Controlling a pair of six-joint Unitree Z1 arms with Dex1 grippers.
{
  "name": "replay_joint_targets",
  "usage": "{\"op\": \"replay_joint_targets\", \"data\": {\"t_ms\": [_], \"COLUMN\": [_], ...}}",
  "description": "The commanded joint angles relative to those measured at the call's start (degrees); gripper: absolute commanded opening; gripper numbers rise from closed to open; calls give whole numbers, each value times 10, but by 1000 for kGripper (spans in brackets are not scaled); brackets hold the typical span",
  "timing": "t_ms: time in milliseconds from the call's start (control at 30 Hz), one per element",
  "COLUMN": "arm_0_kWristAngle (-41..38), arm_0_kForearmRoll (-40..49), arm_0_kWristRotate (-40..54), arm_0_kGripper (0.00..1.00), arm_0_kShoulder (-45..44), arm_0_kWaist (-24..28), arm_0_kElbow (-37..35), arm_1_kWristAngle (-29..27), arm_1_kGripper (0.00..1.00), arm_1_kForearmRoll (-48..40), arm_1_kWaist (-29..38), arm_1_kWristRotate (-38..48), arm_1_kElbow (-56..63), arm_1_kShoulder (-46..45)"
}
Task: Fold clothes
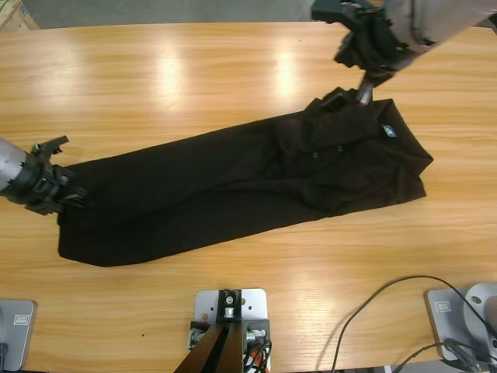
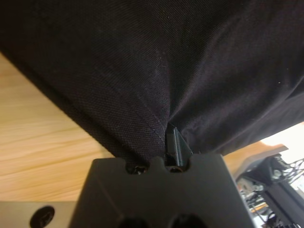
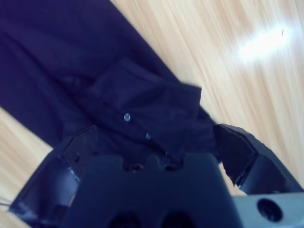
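Black soft knit polo shirt [image 1: 256,190] lies folded into 1 long strip on the wooden table [image 1: 155,78]. High view: long axis runs left-right, collar end at far right, hem at near left. Left gripper [image 1: 74,196] at the hem, right gripper [image 1: 363,95] at the collar. Left wrist view: jaws clamped on the shirt [image 2: 156,71] hem. Right wrist view: jaws spread apart over the collar and 2 buttons [image 3: 127,117]. Light, limp, probably droops; best taken at hem and collar.
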Motion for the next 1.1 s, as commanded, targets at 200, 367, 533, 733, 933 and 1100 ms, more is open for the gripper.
{"op": "replay_joint_targets", "data": {"t_ms": [200, 367, 533, 733, 933, 1100], "arm_0_kWristAngle": [21, 65, 154, 215, 228, 196], "arm_0_kForearmRoll": [156, 244, 266, 266, 285, 333], "arm_0_kWristRotate": [80, 163, 210, 216, 213, 144], "arm_0_kGripper": [0, 0, 0, 0, 0, 0], "arm_0_kShoulder": [-13, -11, -21, -9, -25, 6], "arm_0_kWaist": [138, 203, 239, 286, 241, 75], "arm_0_kElbow": [-110, -187, -178, -174, -215, -304], "arm_1_kWristAngle": [31, 30, 29, 29, 29, 30], "arm_1_kGripper": [1000, 1000, 1000, 1000, 1000, 1000], "arm_1_kForearmRoll": [32, 22, 15, 13, 10, 4], "arm_1_kWaist": [-12, -14, -18, -24, -29, -31], "arm_1_kWristRotate": [57, 57, 58, 58, 58, 58], "arm_1_kElbow": [64, 77, 82, 87, 89, 89], "arm_1_kShoulder": [-78, -81, -80, -82, -81, -78]}}
